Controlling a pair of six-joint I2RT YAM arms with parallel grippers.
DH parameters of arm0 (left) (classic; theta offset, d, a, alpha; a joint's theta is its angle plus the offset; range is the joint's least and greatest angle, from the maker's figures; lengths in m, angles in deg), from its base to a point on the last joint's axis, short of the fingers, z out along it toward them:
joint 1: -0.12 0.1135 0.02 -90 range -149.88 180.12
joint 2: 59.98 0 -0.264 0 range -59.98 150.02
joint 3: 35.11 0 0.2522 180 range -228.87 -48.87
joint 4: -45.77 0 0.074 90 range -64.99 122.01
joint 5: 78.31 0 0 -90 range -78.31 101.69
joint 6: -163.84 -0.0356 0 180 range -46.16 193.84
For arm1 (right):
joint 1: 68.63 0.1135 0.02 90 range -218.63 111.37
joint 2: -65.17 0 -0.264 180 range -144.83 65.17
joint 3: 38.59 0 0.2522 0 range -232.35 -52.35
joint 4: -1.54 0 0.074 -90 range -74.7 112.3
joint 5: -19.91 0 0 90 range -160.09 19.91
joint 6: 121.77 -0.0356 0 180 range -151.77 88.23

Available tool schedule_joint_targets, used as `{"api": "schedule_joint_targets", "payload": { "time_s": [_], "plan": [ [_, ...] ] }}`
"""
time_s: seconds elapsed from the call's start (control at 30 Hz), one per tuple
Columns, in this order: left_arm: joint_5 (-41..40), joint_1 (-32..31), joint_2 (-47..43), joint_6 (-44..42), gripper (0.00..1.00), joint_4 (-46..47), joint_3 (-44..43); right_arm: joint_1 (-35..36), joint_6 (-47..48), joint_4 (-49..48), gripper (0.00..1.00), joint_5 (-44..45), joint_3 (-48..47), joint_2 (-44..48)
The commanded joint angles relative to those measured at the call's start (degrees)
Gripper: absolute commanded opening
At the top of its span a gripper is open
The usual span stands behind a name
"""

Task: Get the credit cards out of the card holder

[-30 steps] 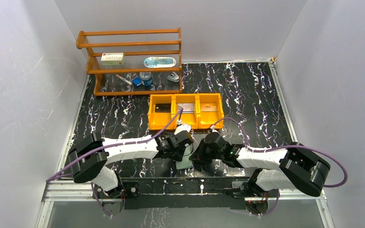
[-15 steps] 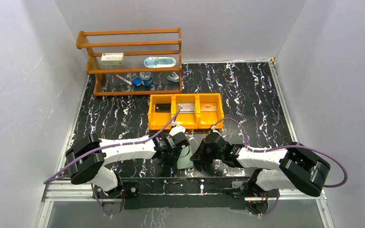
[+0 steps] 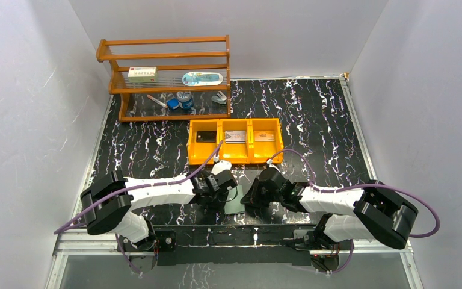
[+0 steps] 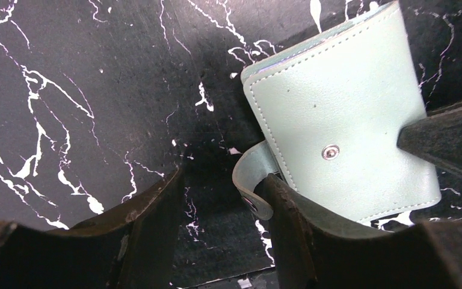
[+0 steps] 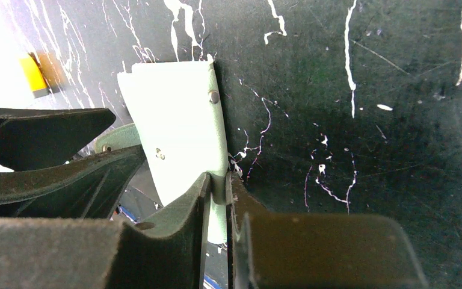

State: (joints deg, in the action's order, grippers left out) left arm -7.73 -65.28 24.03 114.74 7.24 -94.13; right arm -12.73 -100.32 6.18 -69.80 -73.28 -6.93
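Note:
The muted-green card holder (image 4: 337, 114) lies closed on the black marbled table, its snap stud facing up and its strap tab (image 4: 251, 180) curled loose. My left gripper (image 4: 224, 177) stands open just left of it, nothing between the fingers, the right finger against the tab. My right gripper (image 5: 218, 183) is shut on the card holder (image 5: 177, 114) at its edge. From above, the card holder (image 3: 236, 206) sits between the left gripper (image 3: 221, 195) and the right gripper (image 3: 248, 198). A black card (image 3: 206, 136), a silver card (image 3: 236, 136) and a tan card (image 3: 264, 136) lie in the orange tray (image 3: 234, 160).
A wooden rack (image 3: 165, 57) at the back left holds a white box (image 3: 142, 73) and small items. The orange tray stands just beyond both grippers. White walls close in the table on three sides.
My left gripper has opened, let go of the strap tab and drawn a little left and nearer. The right gripper has kept its hold and place.

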Motion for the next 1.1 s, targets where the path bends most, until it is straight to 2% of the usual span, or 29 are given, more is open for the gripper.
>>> {"api": "schedule_joint_targets", "payload": {
  "time_s": [0.0, 0.17, 0.3, 0.4, 0.53, 0.67, 0.8, 0.93, 1.07],
  "plan": [
    [-3.13, 0.10, -2.58, 1.60, 0.52, 0.87, 0.42, -0.33, 1.76, 3.50, 0.21, 2.27, -1.40, -0.68],
    [-6.70, 0.15, -2.26, 1.72, 0.52, -0.53, 0.39, -0.29, 1.76, 3.44, 0.21, 2.18, -1.43, -0.96],
    [-7.19, 0.52, -1.03, 3.64, 0.42, 0.18, -0.57, -0.28, 1.82, 3.32, 0.22, 2.08, -1.54, -1.41],
    [-3.37, 0.74, -2.00, 5.23, 0.32, 3.58, 0.99, -0.32, 1.93, 3.50, 0.22, 2.07, -1.75, -1.74],
    [-1.67, 0.93, -4.64, 7.01, 0.31, 5.44, 3.31, -0.33, 1.93, 3.33, 0.22, 2.06, -1.88, -1.86],
    [0.04, 1.95, -7.45, 8.04, 0.21, 8.33, 5.96, -0.34, 2.11, 3.33, 0.22, 1.74, -2.16, -2.25],
    [0.09, 2.59, -8.07, 8.66, 0.20, 8.14, 6.36, -0.31, 2.20, 3.28, 0.22, 1.69, -2.19, -2.35],
    [0.53, 3.34, -8.74, 9.01, 0.27, 9.86, 7.27, -0.27, 2.21, 3.23, 0.22, 1.62, -2.25, -2.54],
    [3.08, 4.76, -8.56, 8.93, 0.27, 12.02, 8.13, -0.29, 2.24, 3.37, 0.23, 1.62, -2.28, -2.52]
  ]
}}
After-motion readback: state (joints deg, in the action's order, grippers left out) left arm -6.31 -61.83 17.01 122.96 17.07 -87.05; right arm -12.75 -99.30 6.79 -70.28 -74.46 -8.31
